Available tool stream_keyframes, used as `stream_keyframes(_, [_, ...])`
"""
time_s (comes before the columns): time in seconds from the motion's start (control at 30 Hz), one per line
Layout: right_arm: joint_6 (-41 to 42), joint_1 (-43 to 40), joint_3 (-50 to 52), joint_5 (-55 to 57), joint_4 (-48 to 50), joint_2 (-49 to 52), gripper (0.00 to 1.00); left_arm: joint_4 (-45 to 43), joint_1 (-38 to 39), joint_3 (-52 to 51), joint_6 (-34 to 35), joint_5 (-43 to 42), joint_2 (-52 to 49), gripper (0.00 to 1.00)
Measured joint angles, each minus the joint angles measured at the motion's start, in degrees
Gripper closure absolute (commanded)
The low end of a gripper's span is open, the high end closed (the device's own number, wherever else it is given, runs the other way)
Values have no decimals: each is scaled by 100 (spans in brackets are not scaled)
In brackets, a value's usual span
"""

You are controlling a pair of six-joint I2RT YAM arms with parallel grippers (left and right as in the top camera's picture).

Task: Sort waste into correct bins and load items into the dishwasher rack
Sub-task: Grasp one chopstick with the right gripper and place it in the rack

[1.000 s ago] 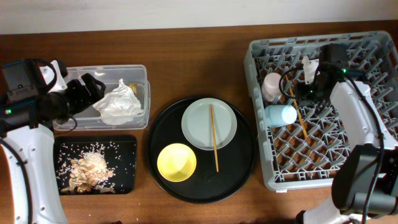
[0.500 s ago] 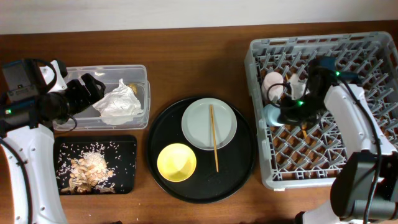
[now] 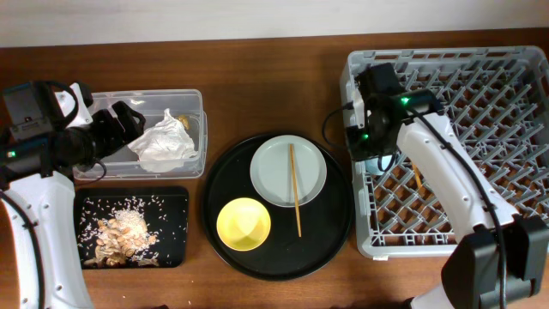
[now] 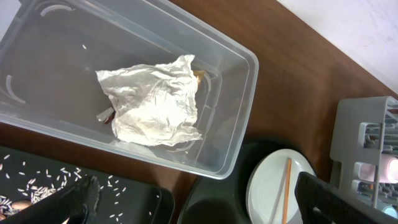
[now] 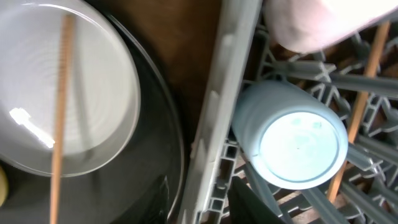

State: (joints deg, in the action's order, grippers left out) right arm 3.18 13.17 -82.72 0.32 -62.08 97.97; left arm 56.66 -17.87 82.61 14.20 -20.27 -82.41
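Showing plainly only from right wrist: light blue cup (image 5: 292,140)

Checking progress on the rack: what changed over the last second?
The right gripper swept left across the rack to its left edge, above the blue cup; nothing visibly grabbed or released. Left gripper, wrapper, plate, bowl and the plate's chopstick stayed put.

A robotics lab, likely (robot arms (image 3: 446,172) at a wooden table (image 3: 274,86)).

Pink cup (image 5: 306,22) blurred and cropped at the right wrist view's top edge.
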Motion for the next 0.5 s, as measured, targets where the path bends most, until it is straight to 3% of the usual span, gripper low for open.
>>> stream_keyframes(0.1, [118,2,435,170,278,0,73,-2,0,0,0,2,0,1])
stream_keyframes(0.13, [116,0,592,186,452,0,76,-7,0,0,0,2,0,1])
stream_keyframes(0.17, [129,2,721,188,492,4,89,-4,0,0,0,2,0,1])
stream_keyframes(0.2, [164,2,765,162,487,4,93,-4,0,0,0,2,0,1])
stream_keyframes(0.3, [330,7,763,190,363,0,93,-4,0,0,0,2,0,1])
stream_keyframes(0.33, [332,7,763,203,341,0,92,-4,0,0,0,2,0,1])
stream_keyframes(0.4, [337,7,763,203,341,0,80,-4,0,0,0,2,0,1])
stream_keyframes(0.43, [251,7,763,208,334,0,67,-4,0,0,0,2,0,1])
stream_keyframes(0.5, [208,7,577,245,-94,22,62,-2,0,0,0,0,0,1])
